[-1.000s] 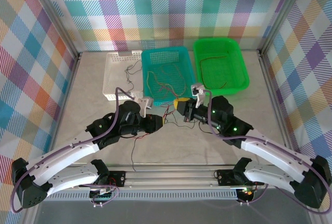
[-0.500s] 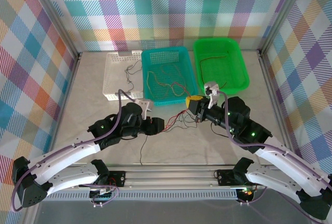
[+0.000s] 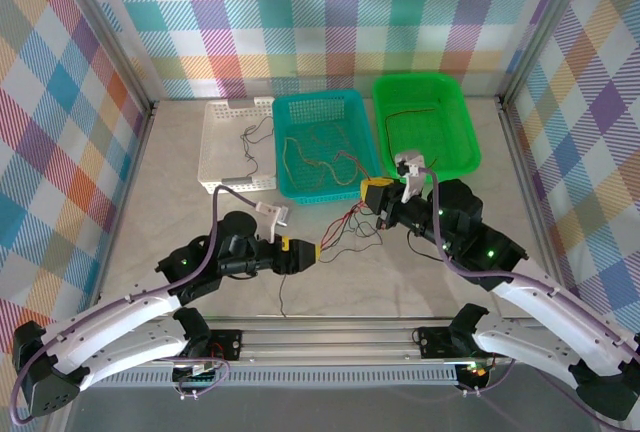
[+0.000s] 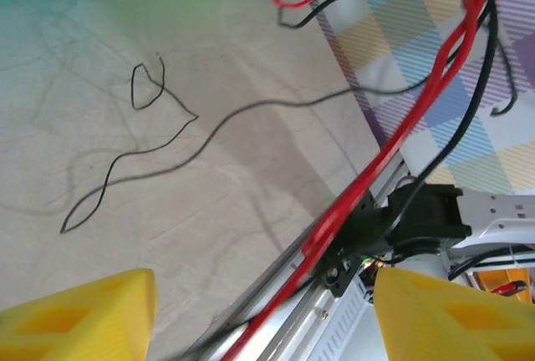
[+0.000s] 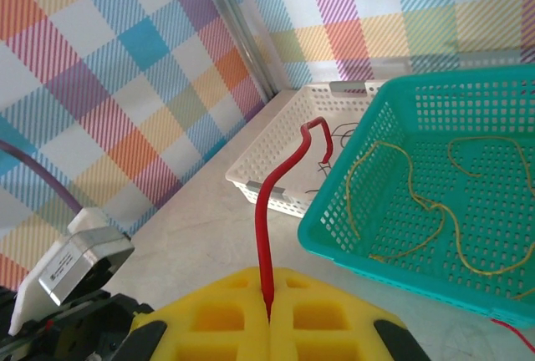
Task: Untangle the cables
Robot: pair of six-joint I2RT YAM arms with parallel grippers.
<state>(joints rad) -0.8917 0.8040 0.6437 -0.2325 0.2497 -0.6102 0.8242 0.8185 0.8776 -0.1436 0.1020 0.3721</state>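
Since one second ago the left pincer [image 3: 303,252] has drawn away from the right pincer [image 3: 373,195], back toward the lower left of the overhead view, and its fingers have spread; the right one has gone up and to the right, close before the green basket [image 3: 420,79]. So the cables [image 3: 345,227] now lie more pulled out over the tabletop [image 3: 178,182], in the middle of the frame between the two pincers; I judge that the left side has let go in order to take a new hold. The untangling is not finished, because red and black strands cross each other there. Other thin wires [image 3: 340,159] lie already in the teal basket [image 3: 320,97].

In the left wrist view the left pincer [image 4: 267,319] stands wide; a red wire [image 4: 399,144] runs down through the gap at the lower middle and is not clamped. A black wire [image 4: 155,149] lies on the tabletop in the upper left. In the right wrist view the right pincer [image 5: 269,315] is pressed together and pinches a red wire [image 5: 262,211], which rises in the centre of the frame.
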